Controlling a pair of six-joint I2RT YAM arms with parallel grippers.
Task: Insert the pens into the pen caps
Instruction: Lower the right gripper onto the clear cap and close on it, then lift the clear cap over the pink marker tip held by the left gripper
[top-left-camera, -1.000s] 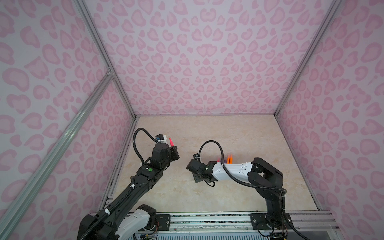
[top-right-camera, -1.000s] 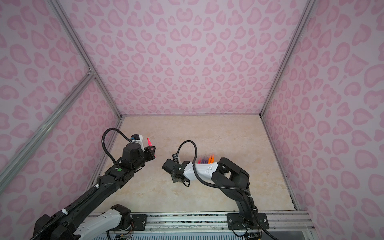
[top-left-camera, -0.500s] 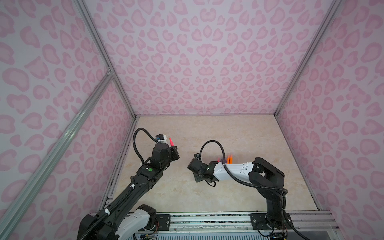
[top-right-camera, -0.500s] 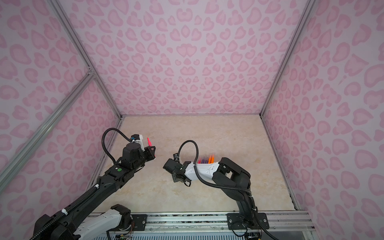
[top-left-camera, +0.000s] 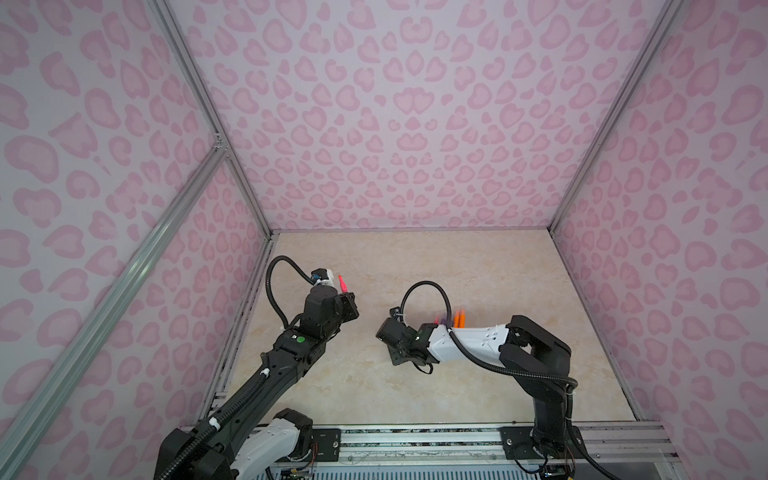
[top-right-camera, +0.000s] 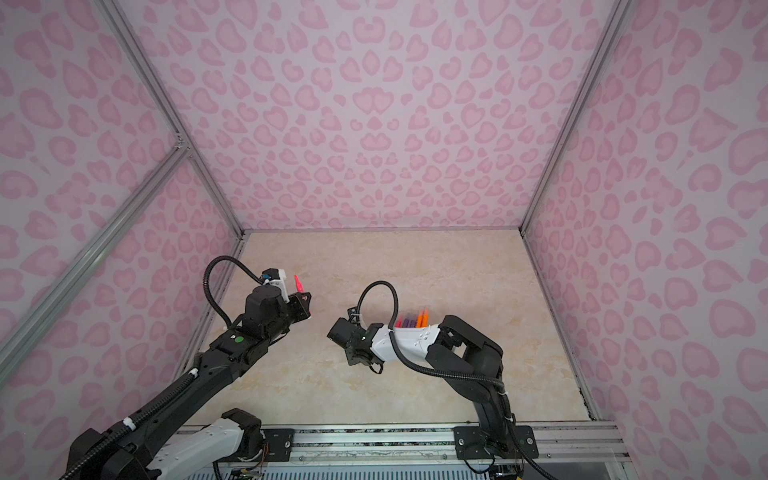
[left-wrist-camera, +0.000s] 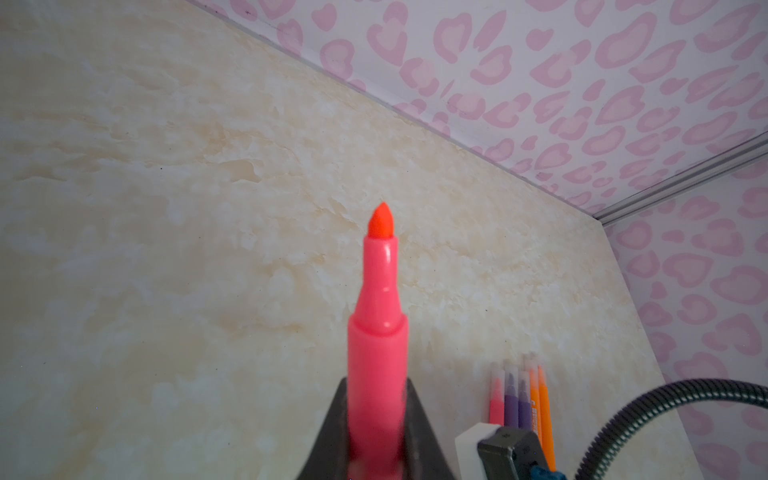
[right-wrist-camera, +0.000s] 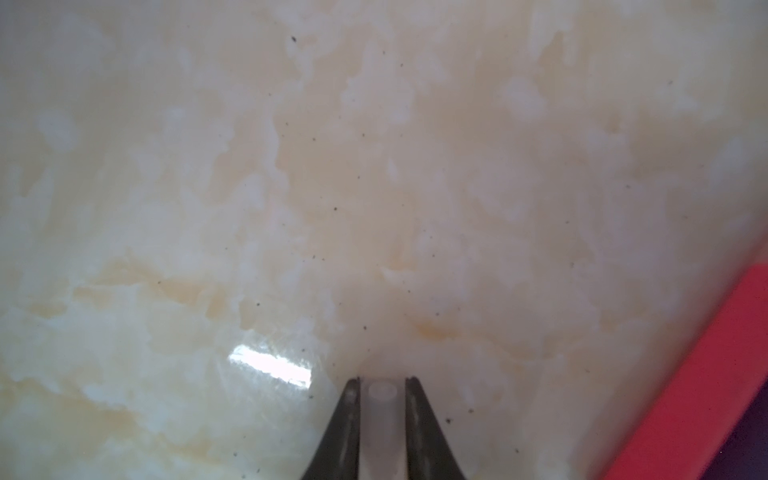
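My left gripper (left-wrist-camera: 376, 419) is shut on a pink-red pen (left-wrist-camera: 377, 332) and holds it above the table. The pen's orange-red tip (top-left-camera: 342, 284) points up and away, and it also shows in a top view (top-right-camera: 298, 283). My right gripper (right-wrist-camera: 382, 380) is low over the beige table, closing on a clear pen cap (right-wrist-camera: 381, 409) with its open end facing out. In both top views the right gripper (top-left-camera: 400, 358) (top-right-camera: 354, 360) points down at the table. The other pens (left-wrist-camera: 519, 399) lie in a row, pink-red, purple and orange, with clear caps on their tips.
The row of pens (top-left-camera: 451, 321) (top-right-camera: 411, 321) lies just behind the right forearm. A blurred red pen barrel (right-wrist-camera: 706, 374) crosses one corner of the right wrist view. Pink patterned walls (top-left-camera: 395, 124) close in the table on three sides.
The right gripper's jaws are closing onto the cap. Both arms have stayed almost where they were, and the left still holds its pen.
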